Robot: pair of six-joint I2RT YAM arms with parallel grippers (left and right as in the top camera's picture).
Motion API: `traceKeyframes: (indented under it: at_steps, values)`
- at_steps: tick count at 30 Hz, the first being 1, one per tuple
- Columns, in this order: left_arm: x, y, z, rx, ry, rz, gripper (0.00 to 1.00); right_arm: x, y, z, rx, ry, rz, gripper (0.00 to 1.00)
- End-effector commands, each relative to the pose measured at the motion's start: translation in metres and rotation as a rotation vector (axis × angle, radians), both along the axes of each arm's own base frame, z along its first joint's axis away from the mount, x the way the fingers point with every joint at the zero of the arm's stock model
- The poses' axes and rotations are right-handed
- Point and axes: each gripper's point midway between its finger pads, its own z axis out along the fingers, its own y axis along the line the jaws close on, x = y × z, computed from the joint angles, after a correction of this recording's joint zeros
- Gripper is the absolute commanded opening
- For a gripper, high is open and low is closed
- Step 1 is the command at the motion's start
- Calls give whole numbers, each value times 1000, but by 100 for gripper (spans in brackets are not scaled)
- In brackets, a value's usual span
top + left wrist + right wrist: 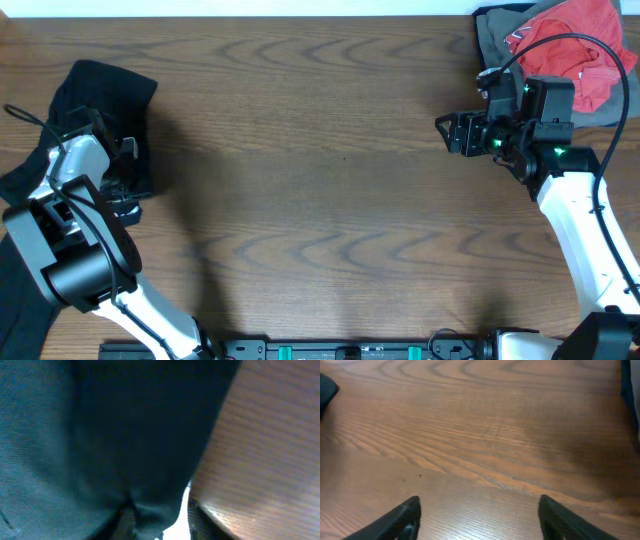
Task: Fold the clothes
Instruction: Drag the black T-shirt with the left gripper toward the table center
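Observation:
The black T-shirt (100,85) lies bunched at the far left of the wooden table (320,150), and part of it trails off the left edge. My left gripper (128,180) sits on its right edge. In the left wrist view, black fabric (100,435) fills most of the frame and a fold is pinched between the fingers (160,525). My right gripper (452,133) is open and empty above bare wood at the right, far from the shirt. Its fingers (477,515) are spread wide. A white patch shows between my left gripper's fingers.
A red garment (580,40) lies on a grey garment (495,35) at the back right corner, just behind my right arm. Bare wood lies between the two arms. No table edge shows in the left wrist view (225,515).

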Motion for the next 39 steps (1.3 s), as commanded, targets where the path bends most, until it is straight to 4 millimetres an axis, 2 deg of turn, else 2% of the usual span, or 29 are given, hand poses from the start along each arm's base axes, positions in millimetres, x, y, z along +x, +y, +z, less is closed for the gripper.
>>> traceKeyframes:
  at_steps: [1, 4, 9, 15, 19, 22, 28, 30, 34, 36, 39]
  values:
    - [-5, -7, -16, -28, 44, -5, 6, 0, 8, 8, 17, -12, 13, 65]
    - [4, -24, -7, -68, 4, -26, 6, 1, 8, 9, 17, -17, 13, 61]
    - [36, -59, 38, -65, -134, -67, 6, 4, 7, 15, 25, -38, 1, 54]
    - [75, -131, 109, -132, -381, -165, 6, 5, 3, 36, 28, -94, -15, 50]
    - [91, -196, 135, -259, -489, -234, 6, 2, -3, 53, 32, -132, -37, 52]
    - [95, -251, 139, -365, -517, -331, 6, -3, -8, 62, 31, -149, -49, 52]
    - [98, -349, 125, -437, -544, -522, 6, -18, -22, 72, 27, -147, -88, 55]
    - [92, -384, 116, -469, -536, -571, 6, -22, -31, 75, 25, -145, -112, 55]
    - [76, -441, 100, -518, -524, -660, 6, -28, -49, 81, 21, -152, -164, 56]
    - [65, -467, 99, -540, -534, -716, 6, -29, -59, 84, 19, -162, -191, 56]
    - [52, -495, 104, -567, -558, -781, 7, -30, -68, 88, 16, -173, -215, 57]
